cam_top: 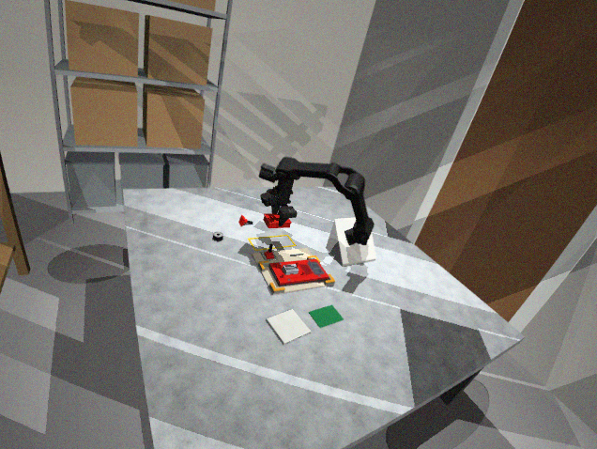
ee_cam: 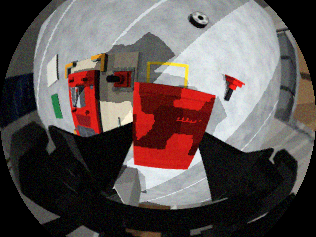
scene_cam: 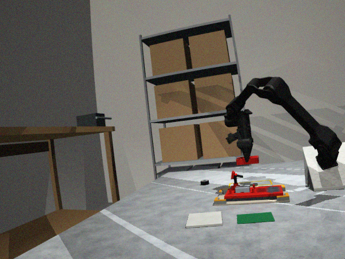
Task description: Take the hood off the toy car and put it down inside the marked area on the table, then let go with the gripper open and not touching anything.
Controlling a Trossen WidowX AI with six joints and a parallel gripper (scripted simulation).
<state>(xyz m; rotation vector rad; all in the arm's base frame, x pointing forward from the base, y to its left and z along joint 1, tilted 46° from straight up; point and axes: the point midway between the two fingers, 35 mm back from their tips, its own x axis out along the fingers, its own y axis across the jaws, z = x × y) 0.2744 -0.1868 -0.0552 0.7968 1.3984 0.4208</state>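
The red hood (cam_top: 273, 223) (scene_cam: 254, 159) (ee_cam: 170, 124) is held well above the table, off the toy car. My gripper (cam_top: 282, 222) (scene_cam: 247, 161) (ee_cam: 167, 129) is shut on it, one finger at each side. The toy car's red body (cam_top: 299, 278) (scene_cam: 237, 195) (ee_cam: 89, 110) sits on its base with the grey engine bare. The marked area's yellow outline (cam_top: 269, 237) (scene_cam: 271, 182) (ee_cam: 168, 63) lies on the table beside the base. In the wrist view the hood hides part of the outline.
The beige base (cam_top: 302, 287) (ee_cam: 116, 111) has orange corners. A red piece with a black post (cam_top: 268, 255) (ee_cam: 121, 79) stands near the outline. Another red piece (cam_top: 242, 221) (ee_cam: 232, 80) and a black wheel (cam_top: 217, 236) (scene_cam: 204, 182) lie farther out. White (cam_top: 288, 326) and green (cam_top: 326, 316) tiles lie in front.
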